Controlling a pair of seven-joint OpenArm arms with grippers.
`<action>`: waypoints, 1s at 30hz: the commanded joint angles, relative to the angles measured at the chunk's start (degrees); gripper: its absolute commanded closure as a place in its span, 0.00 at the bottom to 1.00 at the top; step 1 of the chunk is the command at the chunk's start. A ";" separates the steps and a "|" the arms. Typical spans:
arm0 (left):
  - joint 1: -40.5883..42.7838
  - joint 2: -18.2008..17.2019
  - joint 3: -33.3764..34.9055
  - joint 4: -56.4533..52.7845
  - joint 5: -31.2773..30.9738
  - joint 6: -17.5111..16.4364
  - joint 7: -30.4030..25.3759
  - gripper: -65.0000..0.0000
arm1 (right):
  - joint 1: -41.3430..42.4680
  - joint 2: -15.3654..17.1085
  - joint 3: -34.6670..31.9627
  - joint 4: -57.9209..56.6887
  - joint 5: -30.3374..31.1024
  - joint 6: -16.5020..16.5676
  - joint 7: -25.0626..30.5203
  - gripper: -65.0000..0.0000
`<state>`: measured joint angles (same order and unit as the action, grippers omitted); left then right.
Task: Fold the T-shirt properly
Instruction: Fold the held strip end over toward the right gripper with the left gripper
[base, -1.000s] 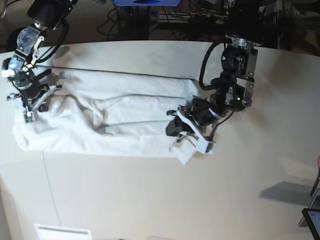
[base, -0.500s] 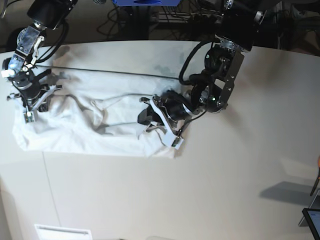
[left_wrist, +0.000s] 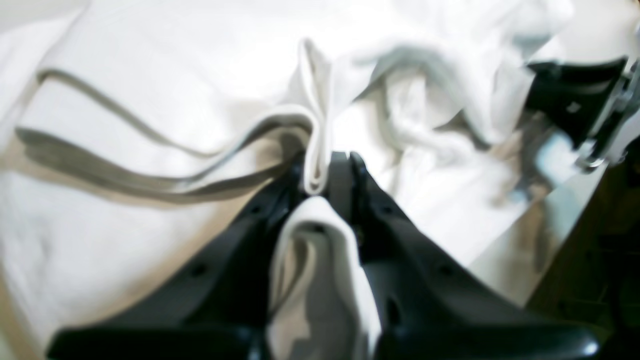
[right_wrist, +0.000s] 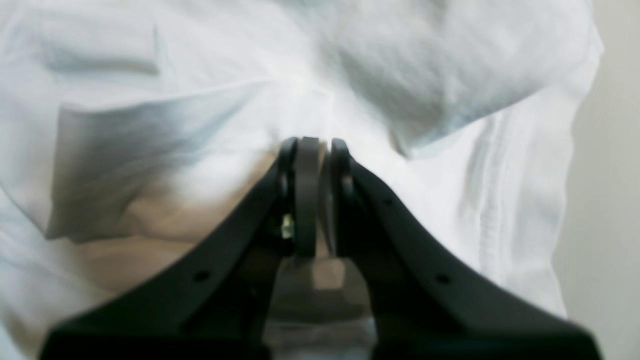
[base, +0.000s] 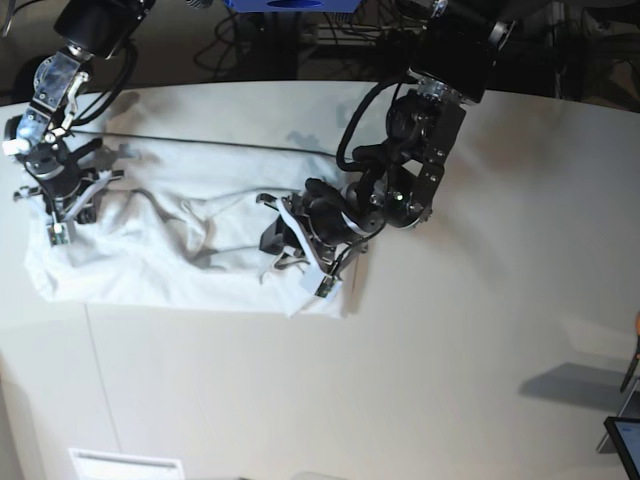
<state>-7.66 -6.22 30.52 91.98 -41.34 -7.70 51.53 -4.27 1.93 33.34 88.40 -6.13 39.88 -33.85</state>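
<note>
The T-shirt lies crumpled lengthwise on the worktop, only partly folded: the left gripper clamps one end above the shirt's middle, the right gripper pinches the other end, flattening remains

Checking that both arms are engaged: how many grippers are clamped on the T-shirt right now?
2. The left gripper pinches a fold of the T-shirt near its middle; the right gripper is shut on the cloth at the base view's left end.
</note>
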 joint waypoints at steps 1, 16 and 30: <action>-1.26 0.81 -0.06 0.10 -0.99 -0.52 -1.20 1.00 | -0.25 0.48 0.11 0.26 -2.00 0.12 -2.51 0.93; -2.76 2.83 0.11 -2.80 -0.99 -0.52 -1.20 1.00 | -0.17 0.48 0.11 0.08 -2.00 0.12 -2.51 0.93; -6.10 3.10 8.64 -2.80 -1.34 -2.19 -1.46 0.67 | 0.01 0.48 0.11 0.00 -2.00 0.12 -2.51 0.93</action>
<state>-12.56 -3.33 39.40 87.94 -42.19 -9.65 51.20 -4.14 2.02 33.34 88.33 -6.15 39.90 -33.91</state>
